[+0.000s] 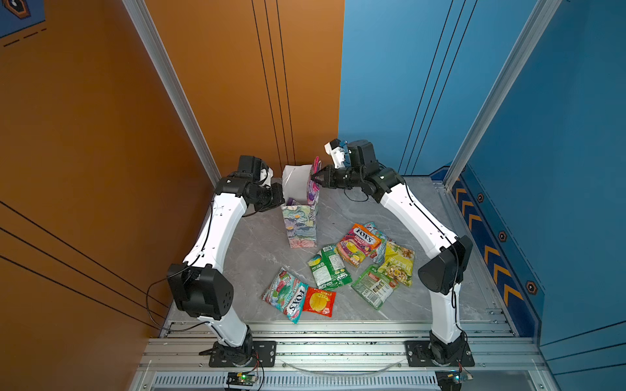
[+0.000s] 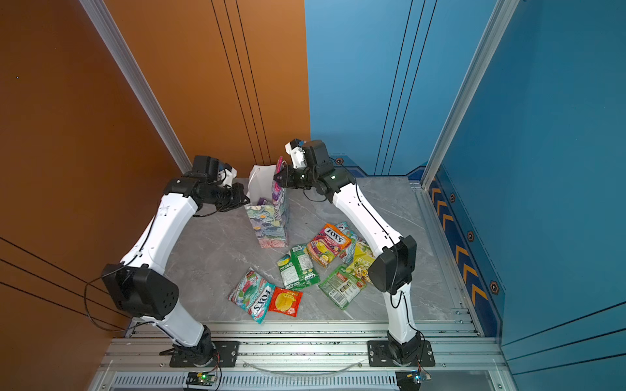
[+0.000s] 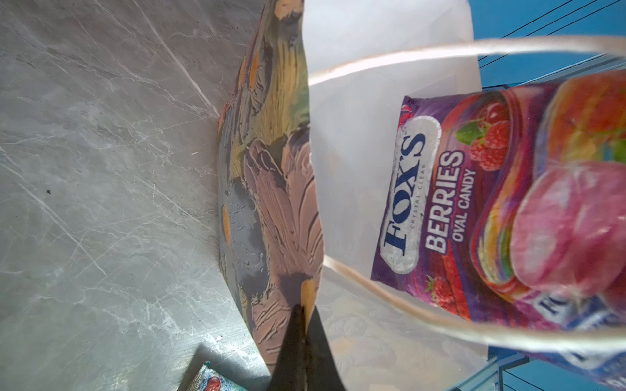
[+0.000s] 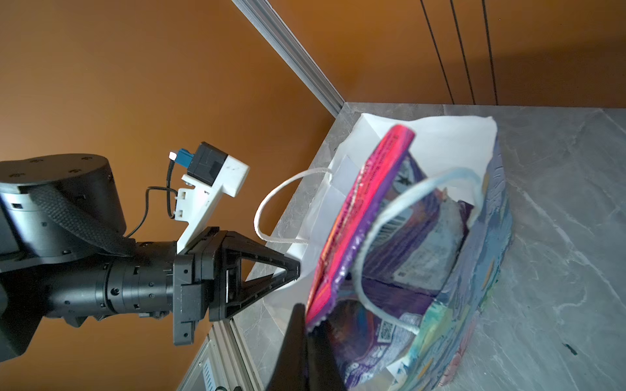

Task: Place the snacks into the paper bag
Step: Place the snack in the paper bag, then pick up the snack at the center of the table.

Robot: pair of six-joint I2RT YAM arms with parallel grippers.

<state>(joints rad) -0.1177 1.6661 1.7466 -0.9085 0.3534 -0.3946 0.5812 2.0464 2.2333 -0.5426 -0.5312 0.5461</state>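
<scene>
Entry: your left gripper (image 4: 294, 267) clamped the paper bag (image 1: 299, 226) rim, propping it open; your right gripper (image 1: 313, 177) pinched the purple packet (image 3: 440, 203) at its mouth.

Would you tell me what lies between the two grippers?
The paper bag, its mouth open, and the purple packet held there by the right gripper, seen in the right wrist view.

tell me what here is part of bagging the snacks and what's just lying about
Job: paper bag, pinched by left gripper; purple FOX'S packet in right gripper; teal FOX'S packet; red-yellow sachet; orange FOX'S packet; green pouch; second green pouch; yellow pouch.

Lying about: clear tube; circuit board.
</scene>
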